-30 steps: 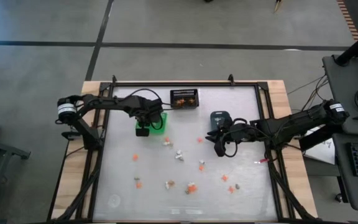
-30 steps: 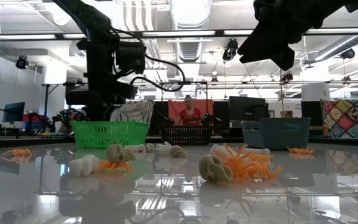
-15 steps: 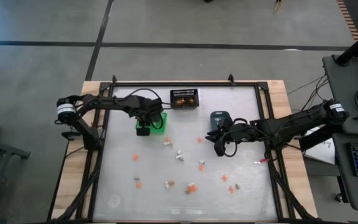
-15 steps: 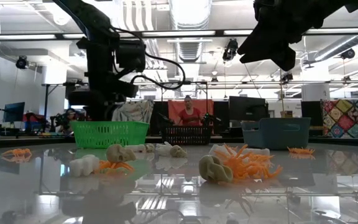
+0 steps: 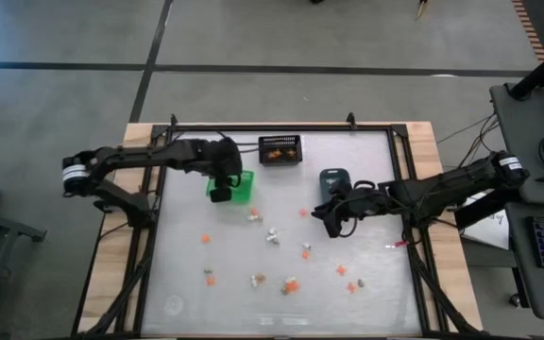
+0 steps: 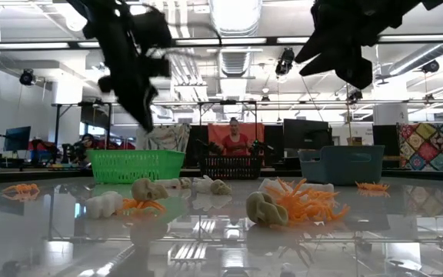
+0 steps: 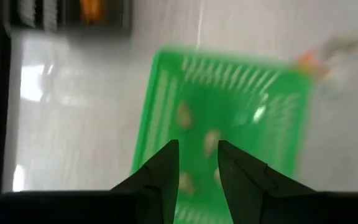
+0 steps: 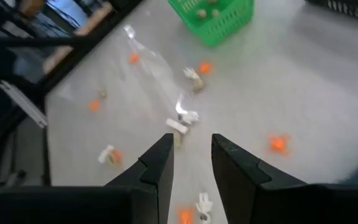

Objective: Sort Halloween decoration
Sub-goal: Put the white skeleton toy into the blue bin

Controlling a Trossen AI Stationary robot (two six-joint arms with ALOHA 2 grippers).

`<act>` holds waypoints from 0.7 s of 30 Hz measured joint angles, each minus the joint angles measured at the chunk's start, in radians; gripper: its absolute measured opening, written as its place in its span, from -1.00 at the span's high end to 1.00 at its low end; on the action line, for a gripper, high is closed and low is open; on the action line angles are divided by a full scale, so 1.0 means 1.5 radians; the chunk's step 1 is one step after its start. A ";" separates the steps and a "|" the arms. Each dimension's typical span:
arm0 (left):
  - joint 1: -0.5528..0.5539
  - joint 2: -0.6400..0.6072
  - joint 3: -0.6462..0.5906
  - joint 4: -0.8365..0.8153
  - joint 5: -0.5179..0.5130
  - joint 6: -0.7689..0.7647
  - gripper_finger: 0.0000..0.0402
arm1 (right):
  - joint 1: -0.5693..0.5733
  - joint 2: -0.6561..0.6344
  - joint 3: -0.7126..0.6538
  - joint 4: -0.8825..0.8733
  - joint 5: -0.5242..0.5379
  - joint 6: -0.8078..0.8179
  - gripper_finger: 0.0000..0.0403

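Several tiny orange, white and tan trinkets (image 5: 272, 234) lie scattered on the table's near half, and they show close up in the low view (image 6: 298, 201). Tan trinkets (image 7: 211, 140) lie in the green bin (image 5: 241, 186); orange ones lie in the black mesh bin (image 5: 280, 149). My left gripper (image 5: 220, 193) hangs over the green bin's left side (image 7: 166, 59), open and empty. My right gripper (image 5: 332, 215) hovers just near of the blue-grey bin (image 5: 333, 178), open and empty, above scattered trinkets (image 8: 188, 117).
The three bins stand in a row across the table's far half: green (image 6: 135, 164), black mesh (image 6: 229, 166), blue-grey (image 6: 341, 163). A raised black frame (image 5: 281, 127) runs round the table. A person (image 6: 233, 138) sits in the room beyond the far edge.
My left arm has swung its elbow toward the table's left edge, and its gripper has risen and tipped over the green bin; it is blurred in the low view. The trinkets and bins have stayed where they were.
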 joint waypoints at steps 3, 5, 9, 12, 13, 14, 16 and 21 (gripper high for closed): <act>-0.002 -0.052 -0.008 0.043 0.053 -0.027 0.53 | 0.000 0.032 0.038 -0.061 -0.001 0.003 0.53; -0.003 -0.089 -0.022 0.084 0.076 -0.044 0.53 | 0.000 0.059 0.073 -0.115 -0.001 0.005 0.53; -0.007 -0.169 -0.087 0.200 0.116 -0.080 0.53 | 0.000 0.123 0.154 -0.247 -0.001 0.007 0.52; -0.011 -0.225 -0.150 0.301 0.117 -0.133 0.53 | 0.000 0.172 0.219 -0.334 -0.001 0.010 0.53; -0.012 -0.242 -0.171 0.335 0.118 -0.154 0.53 | 0.000 0.186 0.240 -0.359 -0.001 0.009 0.53; -0.014 -0.257 -0.191 0.369 0.118 -0.175 0.53 | 0.000 0.203 0.261 -0.385 -0.001 0.009 0.53; -0.018 -0.286 -0.232 0.435 0.117 -0.211 0.53 | 0.000 0.235 0.303 -0.433 -0.001 0.008 0.53; -0.028 -0.340 -0.309 0.554 0.117 -0.271 0.53 | 0.000 0.309 0.383 -0.513 -0.010 -0.001 0.54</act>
